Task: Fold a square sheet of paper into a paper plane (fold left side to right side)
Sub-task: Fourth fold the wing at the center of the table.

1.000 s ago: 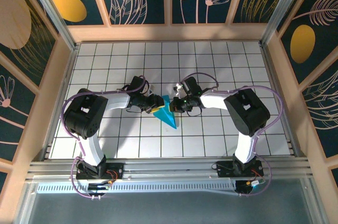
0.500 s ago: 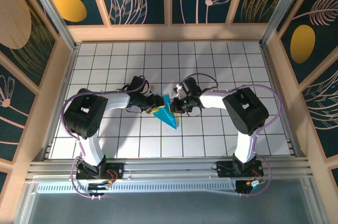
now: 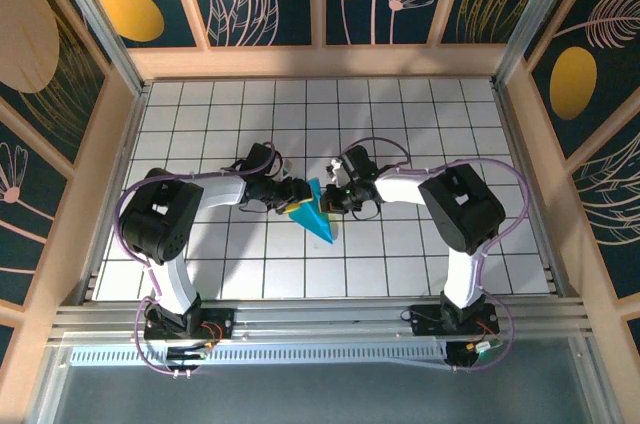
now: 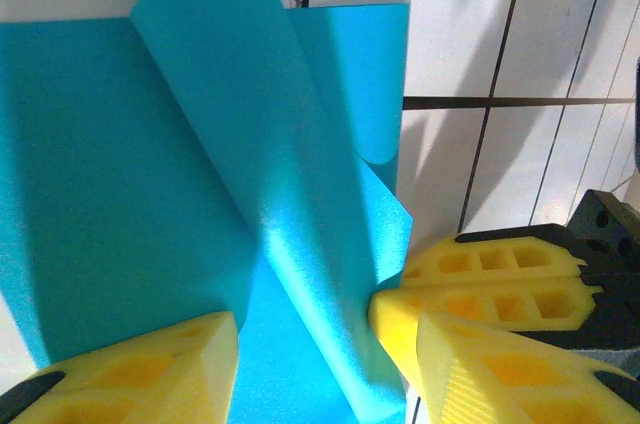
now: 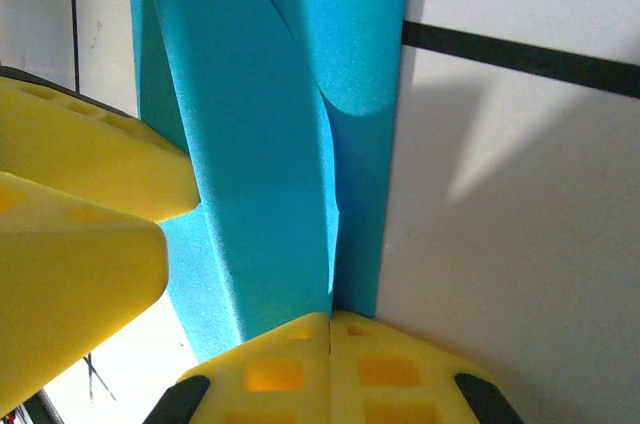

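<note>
The folded paper [image 3: 322,222] lies mid-table on the white tiled table [image 3: 250,264], between the two arms, with its sharp tip pointing toward the bases. At its left edge the left gripper [image 3: 295,206] has its jaws spread to either side of a raised flap. Just across, the right gripper [image 3: 332,201] has its fingers pressed together, pinching the paper's right edge.

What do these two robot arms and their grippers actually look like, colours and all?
Both the left arm and the right arm have chunky black joint housings and smooth white links. Thin purple cables loop along each. The left gripper and right gripper have wedge-shaped yellow fingers with open cells moulded in.
</note>
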Tool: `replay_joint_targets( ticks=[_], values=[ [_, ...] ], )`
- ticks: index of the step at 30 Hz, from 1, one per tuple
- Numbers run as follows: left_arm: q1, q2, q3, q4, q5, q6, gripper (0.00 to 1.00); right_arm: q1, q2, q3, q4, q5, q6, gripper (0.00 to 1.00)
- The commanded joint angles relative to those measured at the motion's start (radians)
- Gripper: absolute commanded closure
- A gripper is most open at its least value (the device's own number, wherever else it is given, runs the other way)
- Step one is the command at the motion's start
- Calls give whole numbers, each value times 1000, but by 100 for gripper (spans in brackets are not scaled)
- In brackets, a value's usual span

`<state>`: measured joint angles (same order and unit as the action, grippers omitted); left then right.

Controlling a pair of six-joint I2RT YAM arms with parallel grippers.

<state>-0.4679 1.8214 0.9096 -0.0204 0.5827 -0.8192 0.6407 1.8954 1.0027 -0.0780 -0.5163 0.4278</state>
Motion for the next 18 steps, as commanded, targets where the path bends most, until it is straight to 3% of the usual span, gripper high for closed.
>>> replay_joint_targets(
  ticks=[1, 9, 11, 13, 15, 18],
  values=[
    [5, -22, 21, -59, -58, 7, 48, 23, 69, -14, -79, 83, -5, 100],
    [6, -102, 51, -105, -138, 27, 48, 24, 81, -18, -106, 119, 10, 100],
    [6, -136, 39, -82, -126, 28, 61, 24, 78, -17, -108, 126, 12, 100],
    [6, -137, 28, -52, -89, 23, 81, 23, 77, -16, -111, 133, 14, 100],
    [5, -120, 21, -20, -40, 16, 91, 23, 76, -12, -114, 136, 17, 100],
    [2, -71, 21, 15, 23, 11, 98, 24, 77, -8, -117, 141, 20, 100]
  ],
)
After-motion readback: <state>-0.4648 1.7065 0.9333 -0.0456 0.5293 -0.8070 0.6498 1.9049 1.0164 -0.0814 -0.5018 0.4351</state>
